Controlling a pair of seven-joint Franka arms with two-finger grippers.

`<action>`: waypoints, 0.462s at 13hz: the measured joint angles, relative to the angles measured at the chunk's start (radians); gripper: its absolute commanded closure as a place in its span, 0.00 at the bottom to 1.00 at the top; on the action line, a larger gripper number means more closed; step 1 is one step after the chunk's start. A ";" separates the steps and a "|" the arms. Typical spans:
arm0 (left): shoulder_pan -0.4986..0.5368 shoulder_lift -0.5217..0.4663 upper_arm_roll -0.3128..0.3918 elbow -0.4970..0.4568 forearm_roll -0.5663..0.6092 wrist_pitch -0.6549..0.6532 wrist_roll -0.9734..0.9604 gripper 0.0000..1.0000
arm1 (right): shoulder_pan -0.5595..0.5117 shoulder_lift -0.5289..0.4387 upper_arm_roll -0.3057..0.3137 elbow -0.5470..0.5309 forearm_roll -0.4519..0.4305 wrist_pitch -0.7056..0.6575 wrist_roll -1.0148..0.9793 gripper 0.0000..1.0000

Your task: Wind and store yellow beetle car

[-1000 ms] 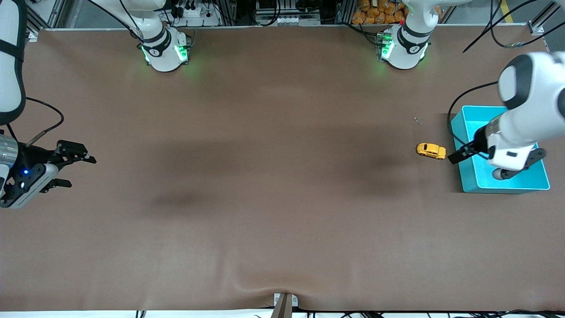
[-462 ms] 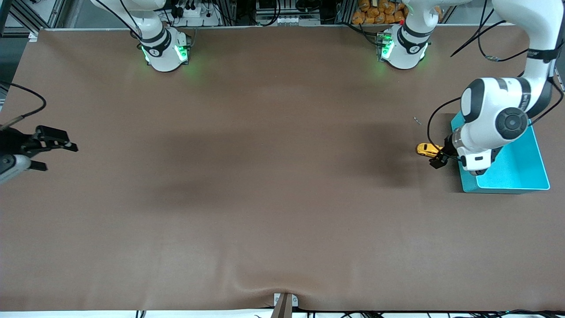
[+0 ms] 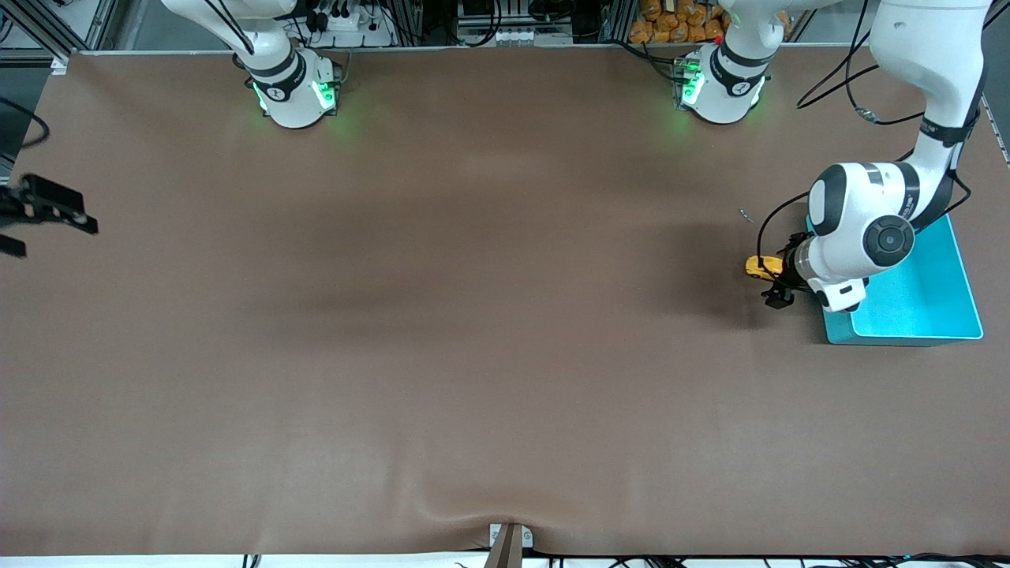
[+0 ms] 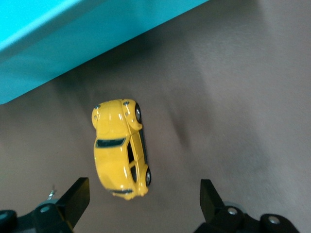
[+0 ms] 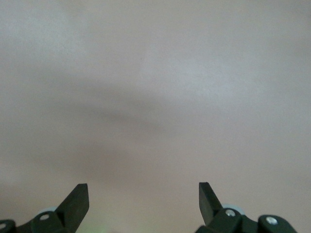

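1. Progress: early. The yellow beetle car (image 4: 120, 148) sits on the table (image 3: 473, 331), wheels down, not wound, not gripped; the turquoise bin (image 3: 939, 308) just beside it holds no car as far as visible. Left to do: grasp, wind, store.
2. Left gripper (image 3: 777, 284) is over the car, jaws spread wide, holding nothing. In left wrist view the car lies between the jaws, off-centre, closer to one finger (image 4: 73, 201).
3. Right gripper (image 3: 43, 217) waits at the right arm's table end, jaws wide, empty.
4. Vs 1.0 s ago: left gripper was over the bin, now over the car; right gripper has drawn back toward the table edge; car hasn't moved.
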 measured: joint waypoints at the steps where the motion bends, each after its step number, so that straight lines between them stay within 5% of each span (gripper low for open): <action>1: 0.006 0.009 0.000 0.000 0.000 0.006 -0.004 0.00 | 0.000 -0.019 0.000 -0.004 -0.002 -0.004 0.048 0.00; 6: 0.020 0.037 0.001 0.000 0.000 0.033 -0.042 0.00 | 0.008 -0.120 0.005 -0.155 -0.007 0.092 0.205 0.00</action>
